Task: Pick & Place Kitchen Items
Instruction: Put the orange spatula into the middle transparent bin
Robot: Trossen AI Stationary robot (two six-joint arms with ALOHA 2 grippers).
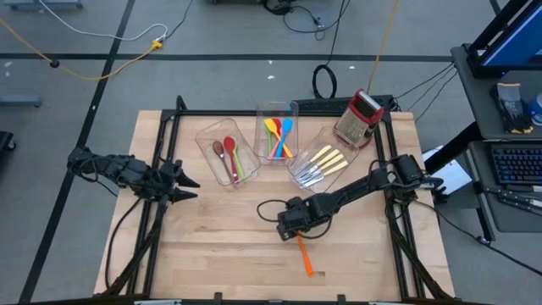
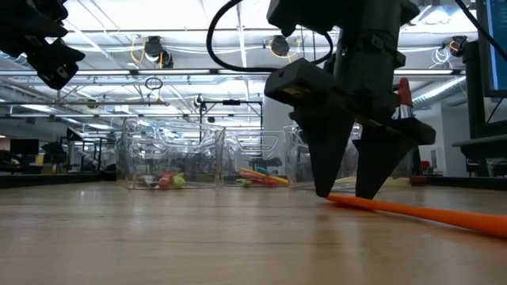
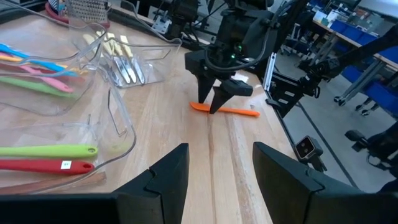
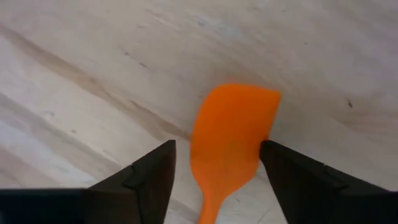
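Three clear bins (image 1: pixel 277 127) sit in a row toward the tabletop's (image 1: pixel 212 246) far edge. The left one holds three spoons (image 1: pixel 229 158) — brown, red, green. The middle one holds spatulas (image 1: pixel 278 135); I can make out yellow, red, blue, pink and green, though the exact count is hard to tell. The right one holds four cream-handled cutlery pieces (image 1: pixel 322 163).

One orange spatula (image 1: pixel 303 256) lies alone on the bare wood nearer the front edge. The right gripper (image 1: pixel 294 230) is down at its blade end, fingers spread to either side of the blade, tips at the wood.

The left gripper (image 1: pixel 190 188) hovers near the left edge, fingers apart, holding nothing.

A red-and-silver box grater (image 1: pixel 360 117) stands at the far right corner. Beyond the pale plank tabletop — a workshop floor with cables and a desk with a keyboard (image 1: pixel 515 163).
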